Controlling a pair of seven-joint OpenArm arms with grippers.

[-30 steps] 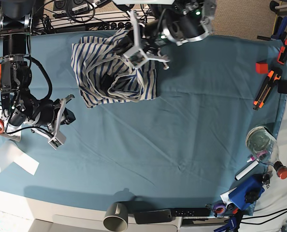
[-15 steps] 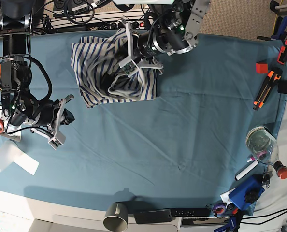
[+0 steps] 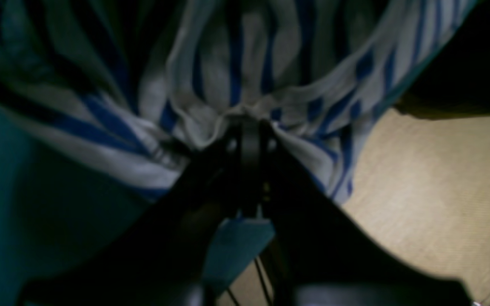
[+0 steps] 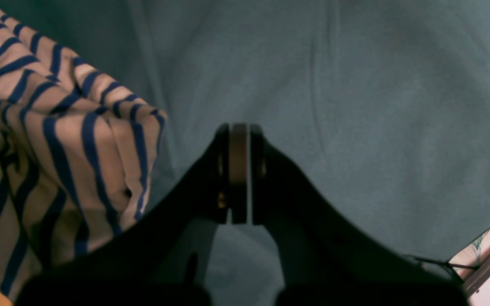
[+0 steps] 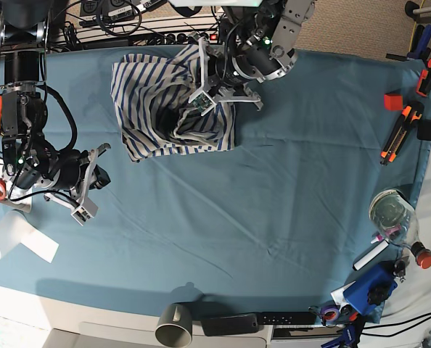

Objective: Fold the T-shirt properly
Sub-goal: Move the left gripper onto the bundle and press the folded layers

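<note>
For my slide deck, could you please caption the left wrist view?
Left gripper shut on a bunched fold of the white, blue-striped cloth T-shirt, above the teal table cloth.

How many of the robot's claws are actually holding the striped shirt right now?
1. The left gripper, at the table's far edge, is clamped on bunched cloth of the T-shirt. The right gripper is shut on nothing, over bare teal table cloth beside the shirt.
</note>
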